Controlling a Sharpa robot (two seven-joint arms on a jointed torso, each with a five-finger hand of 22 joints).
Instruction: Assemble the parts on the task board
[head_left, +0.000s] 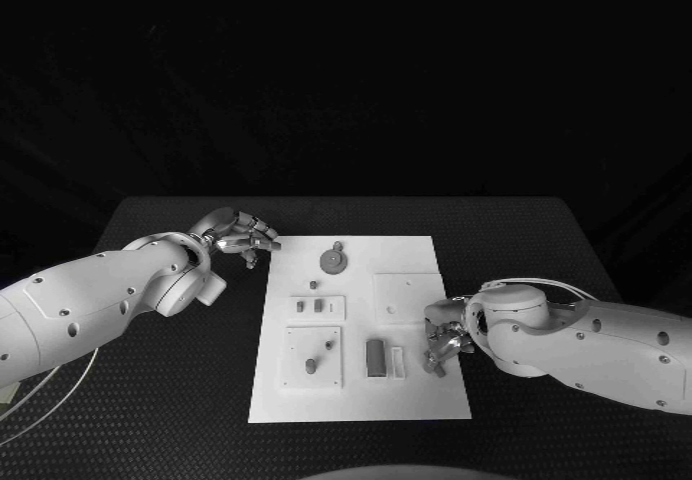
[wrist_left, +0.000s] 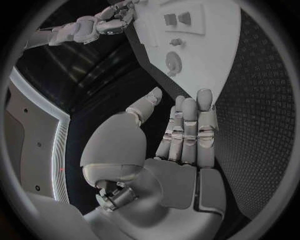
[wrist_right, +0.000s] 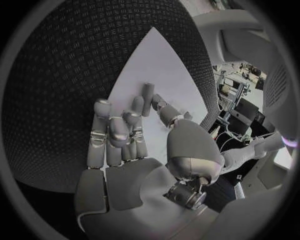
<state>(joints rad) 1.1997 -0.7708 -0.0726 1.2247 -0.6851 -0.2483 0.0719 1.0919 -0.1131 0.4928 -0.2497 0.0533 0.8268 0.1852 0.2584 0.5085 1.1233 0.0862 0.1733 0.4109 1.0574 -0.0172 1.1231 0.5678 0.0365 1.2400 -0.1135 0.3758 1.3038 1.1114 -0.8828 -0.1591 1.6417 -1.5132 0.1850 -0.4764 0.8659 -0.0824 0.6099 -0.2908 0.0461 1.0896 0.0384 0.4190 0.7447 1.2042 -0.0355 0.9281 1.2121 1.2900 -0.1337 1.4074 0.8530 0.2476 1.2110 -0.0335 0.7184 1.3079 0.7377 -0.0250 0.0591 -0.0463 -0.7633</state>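
My right hand (head_left: 444, 340) hovers part open and empty over the task board's (head_left: 418, 400) right edge.
My left hand (head_left: 240, 236) hovers released, fingers apart, above the tabletop (head_left: 159, 400) beside the board's far left corner.

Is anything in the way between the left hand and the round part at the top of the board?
Nothing visible. The left hand hovers off the task board's far left corner, fingers apart and holding nothing; bare white board lies between it and the round part.
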